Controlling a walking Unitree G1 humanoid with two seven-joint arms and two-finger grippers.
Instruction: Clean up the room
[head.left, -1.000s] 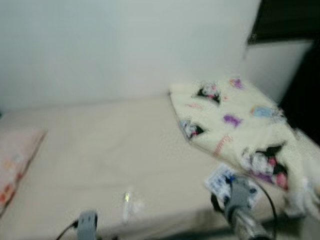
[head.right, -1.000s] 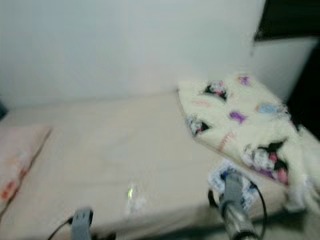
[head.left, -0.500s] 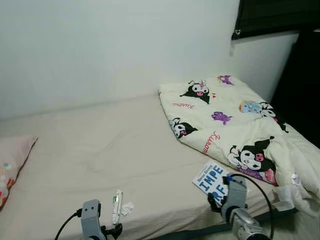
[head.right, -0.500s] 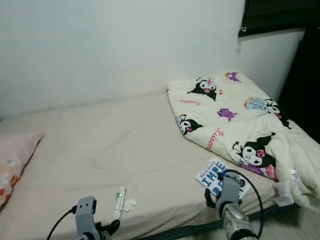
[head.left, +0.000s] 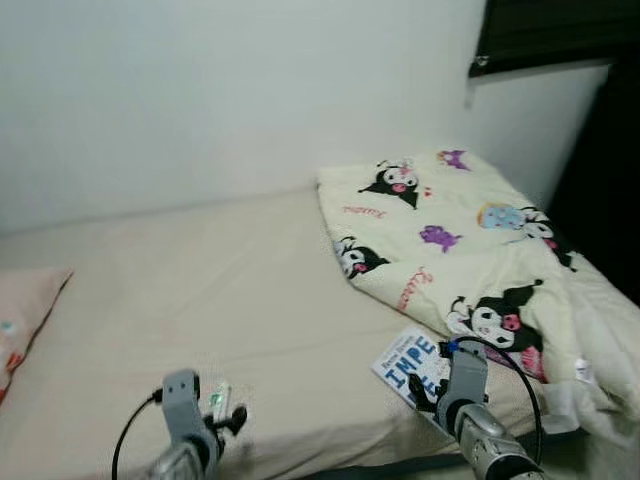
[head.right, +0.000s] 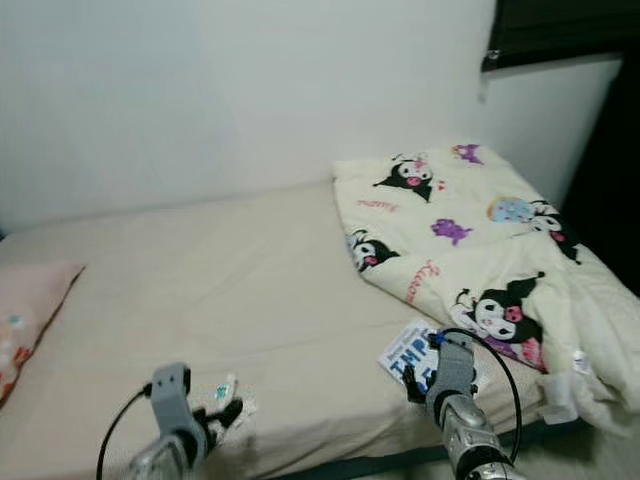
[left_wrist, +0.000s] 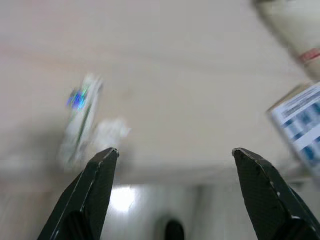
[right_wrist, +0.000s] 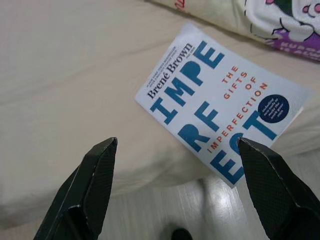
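Note:
A white book with blue lettering (right_wrist: 220, 105) lies flat at the bed's front edge, beside the cartoon-print blanket (head.left: 470, 250). My right gripper (right_wrist: 177, 143) hovers open just before the book, with nothing between its fingers. A small white tube with a green-blue label (left_wrist: 80, 120) and a crumpled white scrap (left_wrist: 111, 132) lie on the sheet near the front edge, left of centre. My left gripper (left_wrist: 174, 152) is open and close to them, touching neither.
The beige mattress (head.left: 200, 290) runs along a white wall. A pink pillow (head.left: 25, 310) lies at its left end. A dark window blind (head.left: 550, 30) and a dark opening stand at the right. Pale floor shows under the bed edge (right_wrist: 165, 205).
The blur of a second ago has gone and the view has shifted slightly. My left arm has come up and forward toward the tube. The right gripper stays by the book.

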